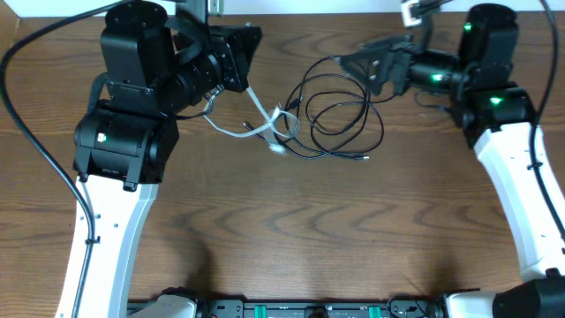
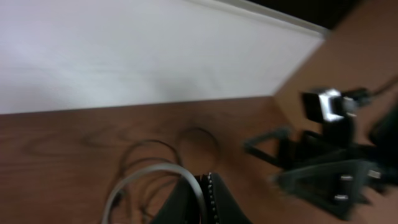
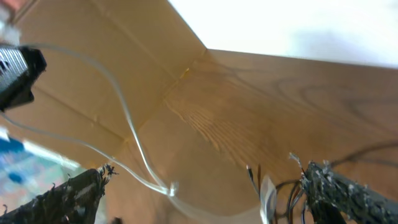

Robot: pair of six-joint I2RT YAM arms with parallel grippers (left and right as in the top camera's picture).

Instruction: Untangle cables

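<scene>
My left gripper (image 2: 208, 186) is pinched fully shut. From its wrist view and from overhead it appears to have the white cable (image 1: 238, 132) between its fingers, with that cable hanging from the gripper above the table (image 1: 282, 230). My right gripper (image 3: 204, 173) is spread as wide as it goes and holds nothing. It hovers over the far edge of the black cables (image 1: 340, 115). These lie in overlapping loops at the middle of the table, and the white cable hangs in the air above their left side. I judge the step in hand to be passing the white cable to the right gripper. To do it well, I want the right gripper to come to the left one and grasp the white cable. Then the left can let the white cable go. By count I see one white cable, two grippers and two arms. The black loops overlap too much for a sure count, though there look to be at least two.
</scene>
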